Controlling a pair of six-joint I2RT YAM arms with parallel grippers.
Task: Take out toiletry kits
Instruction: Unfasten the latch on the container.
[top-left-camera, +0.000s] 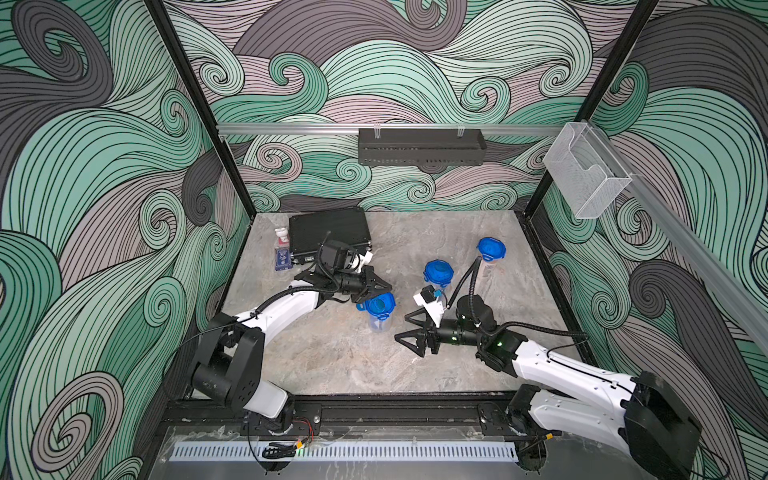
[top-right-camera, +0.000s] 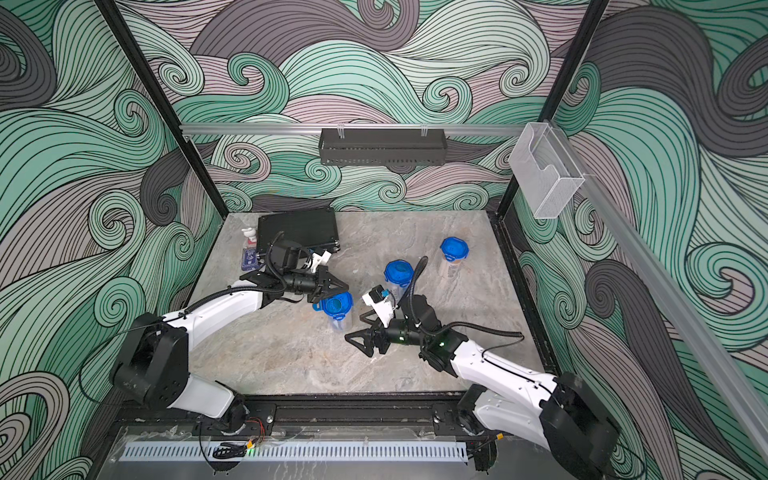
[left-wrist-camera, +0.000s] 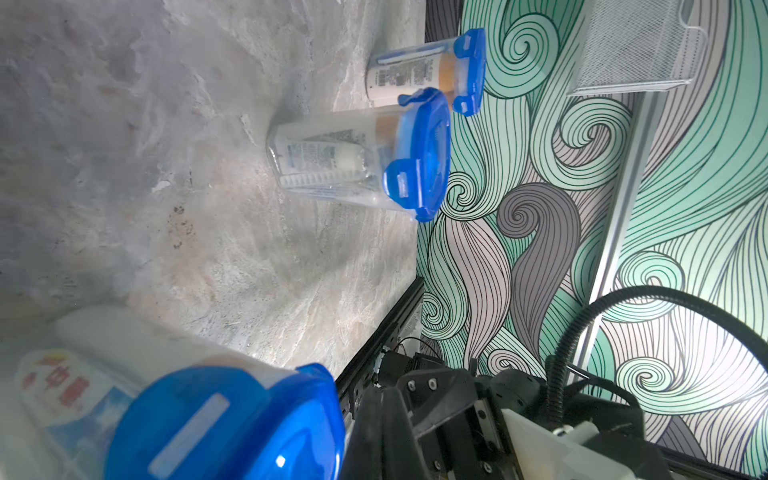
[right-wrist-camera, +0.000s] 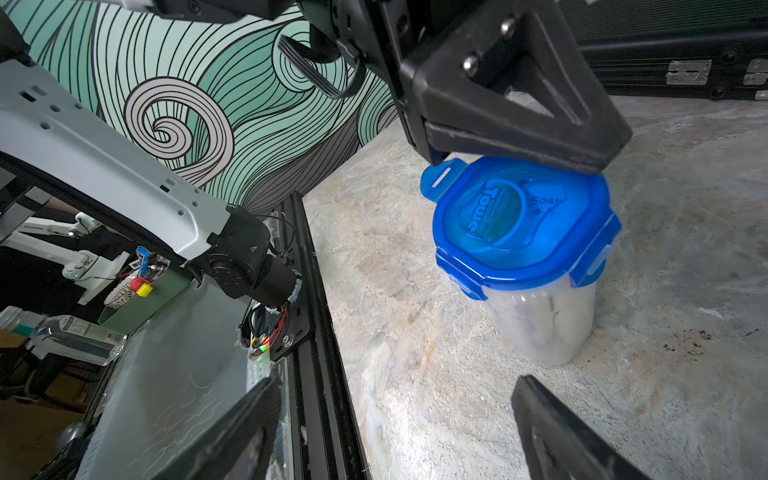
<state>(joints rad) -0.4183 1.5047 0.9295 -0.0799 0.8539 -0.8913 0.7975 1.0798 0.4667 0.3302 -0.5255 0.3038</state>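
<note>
Three clear tubs with blue clip lids stand on the stone table, and the toiletry kits are packed inside them. My left gripper is shut, its tips lying on the far edge of the nearest tub's lid. One lid clip on that tub sticks up. My right gripper is open and empty, low beside this tub. White bottles with orange caps show in the middle tub and the far tub.
A black ribbed case lies at the back left with a pump bottle beside it. A black shelf hangs on the back wall and a white mesh basket on the right rail. A black rail borders the front.
</note>
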